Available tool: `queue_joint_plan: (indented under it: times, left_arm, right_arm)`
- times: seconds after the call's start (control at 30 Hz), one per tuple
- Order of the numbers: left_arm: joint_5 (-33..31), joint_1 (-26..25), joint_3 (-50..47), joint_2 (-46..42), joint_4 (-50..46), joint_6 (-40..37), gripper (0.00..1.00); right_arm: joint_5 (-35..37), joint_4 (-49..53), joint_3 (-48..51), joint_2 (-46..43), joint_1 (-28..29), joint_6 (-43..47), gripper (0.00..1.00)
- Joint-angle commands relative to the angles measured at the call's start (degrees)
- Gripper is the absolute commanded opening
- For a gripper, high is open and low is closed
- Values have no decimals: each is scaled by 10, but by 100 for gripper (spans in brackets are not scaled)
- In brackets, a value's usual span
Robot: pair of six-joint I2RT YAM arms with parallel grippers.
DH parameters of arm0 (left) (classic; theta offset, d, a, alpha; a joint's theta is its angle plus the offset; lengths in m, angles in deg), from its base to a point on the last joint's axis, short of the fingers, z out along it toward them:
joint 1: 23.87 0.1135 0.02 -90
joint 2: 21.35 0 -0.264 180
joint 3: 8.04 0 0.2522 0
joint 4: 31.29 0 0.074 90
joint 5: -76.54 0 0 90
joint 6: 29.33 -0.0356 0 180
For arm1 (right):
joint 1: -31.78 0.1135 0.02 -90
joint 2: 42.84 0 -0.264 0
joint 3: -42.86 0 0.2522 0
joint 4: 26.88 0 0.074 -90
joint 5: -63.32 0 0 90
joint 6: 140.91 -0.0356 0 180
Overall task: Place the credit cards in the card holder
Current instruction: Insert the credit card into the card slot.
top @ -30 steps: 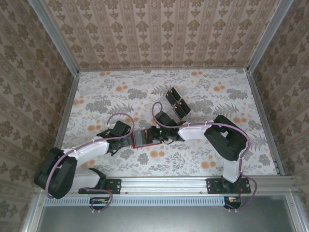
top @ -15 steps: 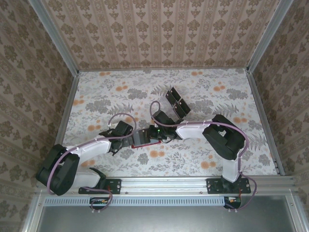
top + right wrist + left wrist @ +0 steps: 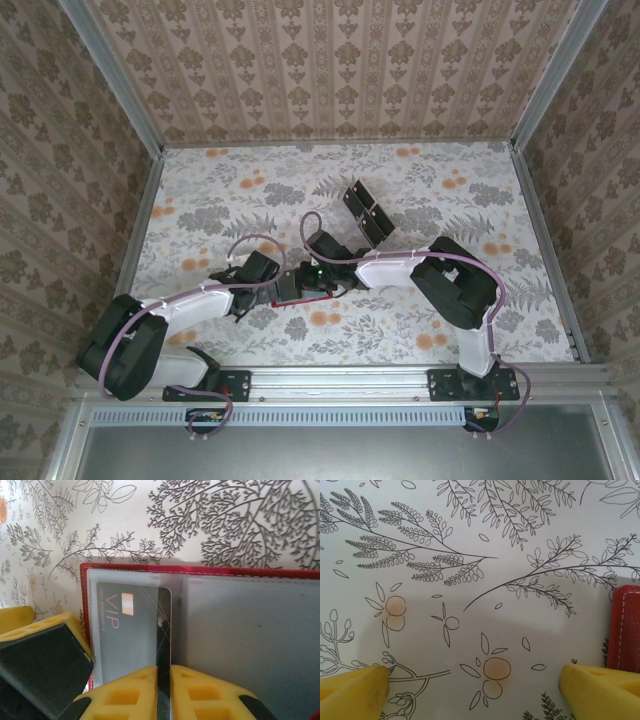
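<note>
On the floral-print table (image 3: 470,580) the red holder (image 3: 250,630) lies open, white-stitched at its rim, with smooth greyish sleeves. A glossy black card (image 3: 127,630) marked VIP sits mostly under one sleeve, its free edge between the right gripper's slightly parted fingers; the left gripper (image 3: 475,685) gapes beside the holder, empty

The table (image 3: 220,185) has a white cover printed with grey leaves, branches and small orange fruits. Three walls stand around it: the back wall (image 3: 330,70), the left wall (image 3: 50,180) and the right wall (image 3: 595,180), all with beige ornamental wallpaper in vertical stripes. Aluminium bars (image 3: 110,75) mark the corners. The light is soft and even.
</note>
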Motion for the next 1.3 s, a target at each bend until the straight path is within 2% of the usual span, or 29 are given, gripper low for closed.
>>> queue_joint_plan:
  times: [0.0, 0.17, 0.3, 0.4, 0.63, 1.1, 1.27]
  left_arm:
    - [57, -6, -8, 31, 36, 5, 100]
    - [52, -3, 4, 22, 21, -4, 100]
    - [52, 10, 12, -5, 2, -9, 100]
    - [49, 22, 14, -30, -11, -12, 100]
    - [49, 35, 11, -48, -24, -18, 100]
    - [60, 34, -10, -17, 6, -9, 100]
    - [64, 31, -13, -4, 17, -8, 100]
  right_arm:
    - [-27, 15, -20, 9, 7, 6, 19]
    - [-40, 28, -30, -4, 7, 24, 29]
    - [-6, 61, -27, -31, 3, 43, 41]
    - [15, 77, -24, -47, 0, 50, 41]
    - [11, 70, -25, -39, -2, 47, 37]
    - [-10, 47, -39, 7, 1, 28, 33]
    - [-15, 45, -52, 20, 8, 25, 25]
